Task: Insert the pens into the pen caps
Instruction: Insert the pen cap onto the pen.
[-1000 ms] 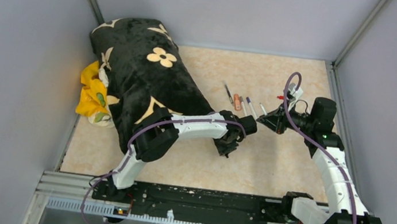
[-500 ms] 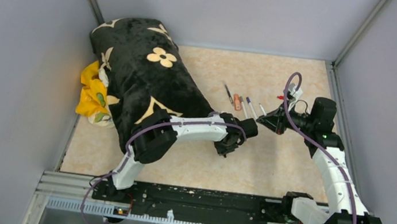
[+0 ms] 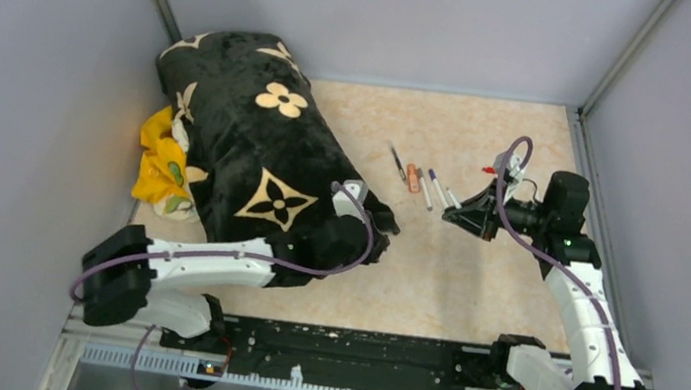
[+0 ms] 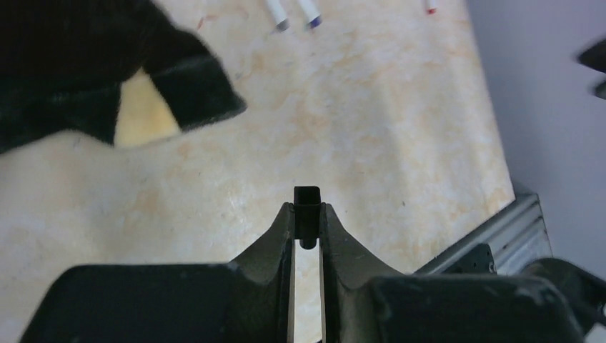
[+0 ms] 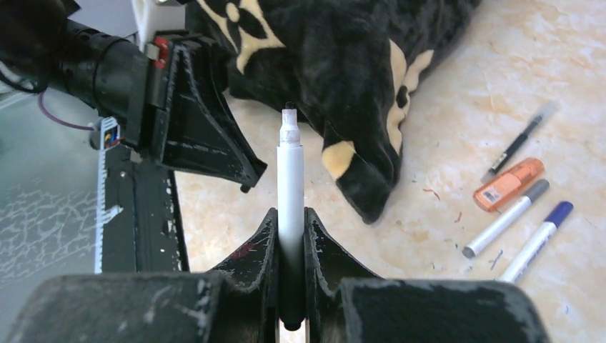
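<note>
In the left wrist view my left gripper (image 4: 307,212) is shut on a small black pen cap (image 4: 308,196), which stands out just past the fingertips above the beige table. From above, the left gripper (image 3: 380,224) sits at the edge of the black cloth. My right gripper (image 5: 291,216) is shut on a white-barrelled pen (image 5: 291,168) with a bare black tip, pointing upward. From above, the right gripper (image 3: 460,215) hangs right of centre. A thin dark pen (image 5: 518,146), an orange marker (image 5: 509,184) and two white markers (image 5: 506,218) lie on the table.
A black cloth with cream flower patterns (image 3: 248,142) covers the table's left half, over a yellow item (image 3: 159,165). A small red piece (image 3: 488,170) lies behind the right gripper. Grey walls enclose the table, and the black base rail (image 3: 351,352) runs along the near edge.
The left arm has raised its gripper well above the table, with only a small shift sideways. Its jaws narrowed. The right gripper barely shifted.
</note>
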Motion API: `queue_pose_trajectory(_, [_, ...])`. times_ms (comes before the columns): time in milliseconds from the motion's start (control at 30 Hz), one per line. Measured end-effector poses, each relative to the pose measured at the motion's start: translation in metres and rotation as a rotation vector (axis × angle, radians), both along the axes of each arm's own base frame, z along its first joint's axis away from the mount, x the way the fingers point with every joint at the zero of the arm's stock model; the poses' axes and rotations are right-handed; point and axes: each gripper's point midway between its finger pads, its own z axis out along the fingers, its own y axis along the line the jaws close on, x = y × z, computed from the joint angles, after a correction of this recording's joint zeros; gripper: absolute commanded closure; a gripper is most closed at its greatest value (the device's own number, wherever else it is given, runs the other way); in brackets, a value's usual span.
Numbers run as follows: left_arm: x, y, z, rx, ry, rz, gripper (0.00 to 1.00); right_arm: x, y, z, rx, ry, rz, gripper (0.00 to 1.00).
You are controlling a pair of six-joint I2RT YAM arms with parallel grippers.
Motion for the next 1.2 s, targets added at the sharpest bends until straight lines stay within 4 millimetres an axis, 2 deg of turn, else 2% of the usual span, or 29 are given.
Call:
queue_pose_trajectory(100, [-0.002, 0.004, 0.028, -0.086, -0.203, -0.114, 1.0, -0.005, 0.003, 0.004, 0.019, -0.012, 0.036, 1.0])
queue_pose_trajectory(267, [-0.003, -0.004, 0.111, -0.282, -0.586, -0.28, 1.0, -0.013, 0.008, 0.014, 0.065, -0.023, 0.102, 1.0])
queue_pose_trajectory(367, [0.004, -0.004, 0.156, -0.387, -0.755, -0.311, 1.0, -0.016, 0.01, 0.018, 0.088, -0.018, 0.126, 1.0])
queue_pose_trajectory(433, [0.01, -0.004, 0.177, -0.447, -0.835, -0.319, 1.0, -0.018, 0.011, 0.02, 0.104, -0.006, 0.144, 1.0])
queue_pose_trajectory(533, [0.016, 0.0, 0.196, -0.526, -0.928, -0.298, 1.0, -0.02, 0.013, 0.021, 0.127, 0.018, 0.163, 1.0])
queue_pose_trajectory(633, [0.02, -0.001, 0.2, -0.578, -0.982, -0.275, 1.0, -0.023, 0.014, 0.018, 0.151, 0.056, 0.173, 1.0])
queue_pose_trajectory(767, [0.035, -0.016, 0.169, -0.55, -0.931, -0.273, 1.0, -0.025, 0.015, 0.016, 0.174, 0.085, 0.171, 1.0])
queue_pose_trajectory(833, [0.041, -0.023, 0.16, -0.544, -0.908, -0.27, 1.0, -0.024, 0.017, 0.021, 0.181, 0.074, 0.176, 1.0])
queue_pose_trajectory(967, [0.054, -0.025, 0.167, -0.592, -0.883, -0.224, 1.0, -0.025, 0.024, 0.024, 0.182, 0.05, 0.211, 1.0])
queue_pose_trajectory(1200, [0.063, -0.018, 0.175, -0.702, -0.805, -0.146, 1.0, -0.024, 0.038, 0.013, 0.169, 0.097, 0.275, 1.0])
